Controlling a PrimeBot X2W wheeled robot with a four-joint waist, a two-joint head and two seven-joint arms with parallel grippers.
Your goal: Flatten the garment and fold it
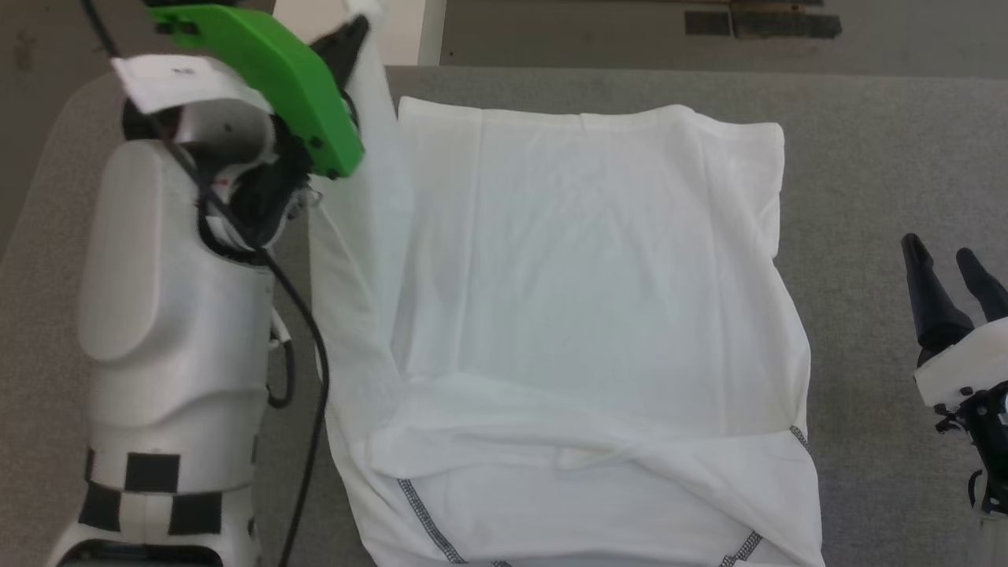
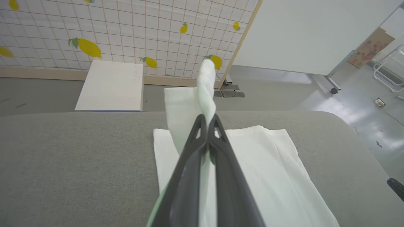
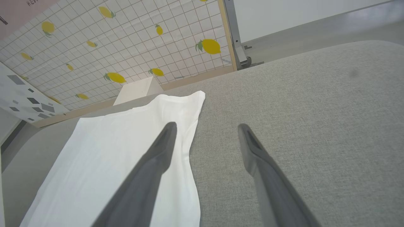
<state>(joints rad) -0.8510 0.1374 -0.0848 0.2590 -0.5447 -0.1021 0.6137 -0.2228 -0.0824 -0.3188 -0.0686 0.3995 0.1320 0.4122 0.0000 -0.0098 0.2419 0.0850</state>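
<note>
The white T-shirt [image 1: 583, 315] lies partly folded on the grey table, its dark flecked seam stitching showing near the front edge. My left gripper [image 1: 354, 31] is raised at the upper left and shut on the shirt's left edge, lifting a strip of cloth off the table. In the left wrist view the fingers [image 2: 206, 123] pinch the white cloth [image 2: 205, 85], which sticks up past the tips. My right gripper [image 1: 945, 264] is open at the right, apart from the shirt, above bare table. In the right wrist view the shirt's right edge [image 3: 189, 138] shows beyond, between its fingers. The patch is hidden.
The grey fabric-covered table [image 1: 882, 157] has a rounded far-left corner and a far edge close behind the shirt. Beyond it stand a lemon-print grid screen [image 2: 126, 31], a white box [image 2: 110, 85] on the floor and a white panel on castors [image 2: 300, 31].
</note>
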